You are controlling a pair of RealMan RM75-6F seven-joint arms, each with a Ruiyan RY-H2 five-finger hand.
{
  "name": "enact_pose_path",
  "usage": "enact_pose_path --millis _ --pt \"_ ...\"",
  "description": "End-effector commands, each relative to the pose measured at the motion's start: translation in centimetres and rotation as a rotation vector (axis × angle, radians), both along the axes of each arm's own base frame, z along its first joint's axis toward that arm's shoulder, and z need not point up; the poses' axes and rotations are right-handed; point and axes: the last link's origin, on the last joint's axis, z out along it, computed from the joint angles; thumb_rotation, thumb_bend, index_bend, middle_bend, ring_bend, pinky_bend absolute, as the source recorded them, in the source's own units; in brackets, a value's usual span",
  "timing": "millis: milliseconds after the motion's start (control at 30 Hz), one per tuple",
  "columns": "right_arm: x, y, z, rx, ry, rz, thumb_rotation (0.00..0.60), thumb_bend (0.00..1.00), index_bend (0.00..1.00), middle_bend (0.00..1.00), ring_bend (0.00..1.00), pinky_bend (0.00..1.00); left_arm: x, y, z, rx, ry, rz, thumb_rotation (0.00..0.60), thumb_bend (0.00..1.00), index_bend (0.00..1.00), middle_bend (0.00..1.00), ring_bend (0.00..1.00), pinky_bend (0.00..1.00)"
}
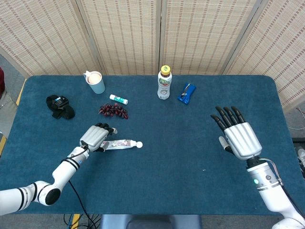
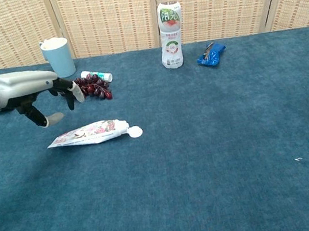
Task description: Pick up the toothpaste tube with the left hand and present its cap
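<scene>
The toothpaste tube (image 1: 121,143) (image 2: 90,132) lies flat on the blue table, and its white cap (image 1: 139,144) (image 2: 135,131) points right. My left hand (image 1: 94,137) (image 2: 41,94) hovers just above and left of the tube's flat end. Its fingers are apart and angled down, and it holds nothing. In the chest view a gap shows between the hand and the tube. My right hand (image 1: 240,138) is raised over the right side of the table, fingers spread and empty. In the chest view it is almost wholly out of frame.
At the back stand a light blue cup (image 1: 96,82) (image 2: 58,55) and a drink bottle (image 1: 164,83) (image 2: 170,29). A blue packet (image 1: 187,93) lies beside the bottle. Grapes (image 1: 113,110) (image 2: 93,87) and a small white tube (image 1: 118,99) lie behind the left hand. A black strap (image 1: 60,106) sits far left.
</scene>
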Motion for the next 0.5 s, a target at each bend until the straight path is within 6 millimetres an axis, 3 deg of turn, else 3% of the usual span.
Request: enact_pose_path --millis 33,333,500 --pt "-0.9 0.4 0.7 -0.025 0.004 -0.019 0.6 0.35 0.17 0.04 0.0 0.0 -1.4 -1.3 2.3 0.095 -0.023 0.03 0.6 0.45 0.2 0.3 0.13 0.14" --pt "-5.2 2.9 2.7 -0.084 0.014 -0.171 0.6 0.35 0.17 0.04 0.0 0.0 -7.0 -6.4 7.8 0.365 -0.122 0.123 0.6 0.39 0.19 0.29 0.14 0.14" --pt "-7.3 4.6 2.8 -0.111 0.001 -0.233 0.6 0.35 0.14 0.04 0.0 0.0 -9.8 -10.1 9.2 0.482 -0.108 0.149 0.6 0.38 0.18 0.29 0.14 0.14"
